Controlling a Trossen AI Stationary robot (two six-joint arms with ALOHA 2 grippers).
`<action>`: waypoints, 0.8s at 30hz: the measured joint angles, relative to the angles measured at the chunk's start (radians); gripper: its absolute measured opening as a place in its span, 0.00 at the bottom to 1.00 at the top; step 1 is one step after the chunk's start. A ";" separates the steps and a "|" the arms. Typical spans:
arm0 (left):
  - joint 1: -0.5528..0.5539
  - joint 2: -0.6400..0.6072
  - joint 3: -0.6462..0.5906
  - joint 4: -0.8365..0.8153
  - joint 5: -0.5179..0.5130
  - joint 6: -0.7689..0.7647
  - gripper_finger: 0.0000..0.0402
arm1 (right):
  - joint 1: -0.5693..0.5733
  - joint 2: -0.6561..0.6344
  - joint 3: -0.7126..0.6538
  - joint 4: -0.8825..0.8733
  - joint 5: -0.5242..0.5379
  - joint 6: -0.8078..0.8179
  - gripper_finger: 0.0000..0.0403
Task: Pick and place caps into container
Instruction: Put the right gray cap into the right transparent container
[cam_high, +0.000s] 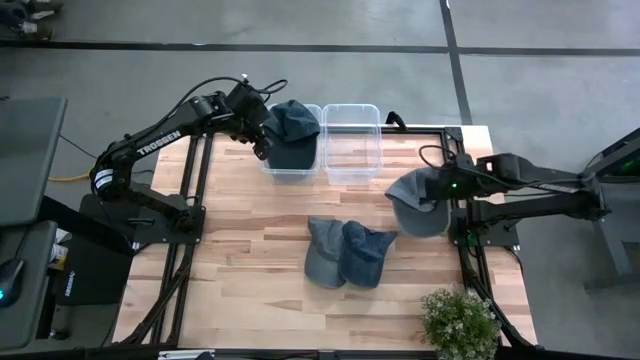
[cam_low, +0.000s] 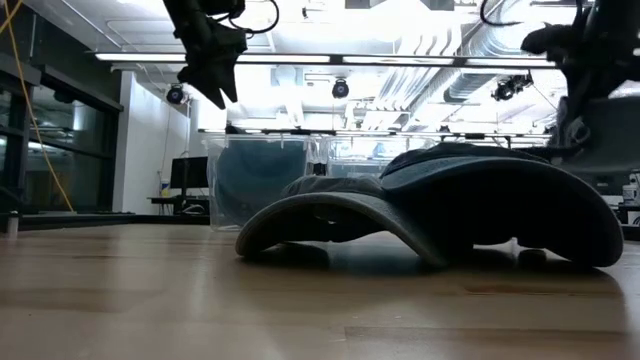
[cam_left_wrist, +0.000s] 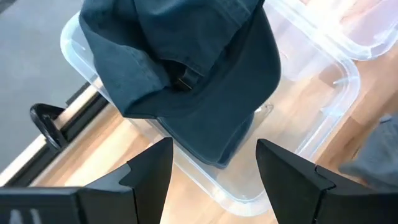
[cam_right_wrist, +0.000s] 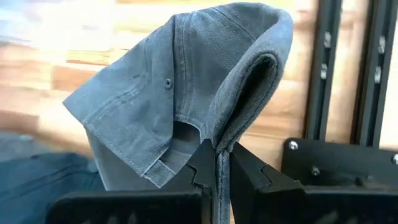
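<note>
A dark blue cap (cam_high: 293, 128) lies in the left clear bin (cam_high: 268, 165) at the table's far edge, resting on the bin's rim (cam_left_wrist: 205, 81). My left gripper (cam_high: 262, 140) (cam_left_wrist: 214, 165) hovers open just left of that bin, above the cap, touching nothing. The right clear bin (cam_high: 351, 150) holds no cap. My right gripper (cam_high: 447, 188) (cam_right_wrist: 217, 162) is shut on a faded grey-blue cap (cam_high: 418, 203) near the table's right edge. Two more caps, one grey-blue (cam_high: 323, 252) and one darker blue (cam_high: 367, 253), lie side by side mid-table on their brims and rims (cam_low: 430, 200). My right gripper pinches the grey-blue cap between its two fingers at the crown's lower edge (cam_right_wrist: 219, 144), beside the back opening (cam_right_wrist: 183, 134). The fabric there is folded, so more than one layer. The fingers reach in from the table's right side, and the cap extends leftward beyond the fingertips.
A small potted plant (cam_high: 460, 320) stands at the table's near right corner. Black frame rails (cam_high: 470, 250) run along the table's left and right sides. Bare wood lies between the bins and the two caps and across the table's near left part.
</note>
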 joint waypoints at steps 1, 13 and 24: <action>0.000 0.000 0.000 -0.006 0.009 -0.001 0.57 | 0.000 0.000 0.018 0.000 0.000 -0.023 0.04; 0.047 -0.046 0.000 -0.041 0.007 -0.045 0.57 | -0.074 0.000 0.243 0.009 0.126 -0.281 0.04; 0.189 -0.136 0.000 -0.042 0.065 -0.073 0.57 | -0.248 0.014 0.293 0.267 0.123 -0.583 0.04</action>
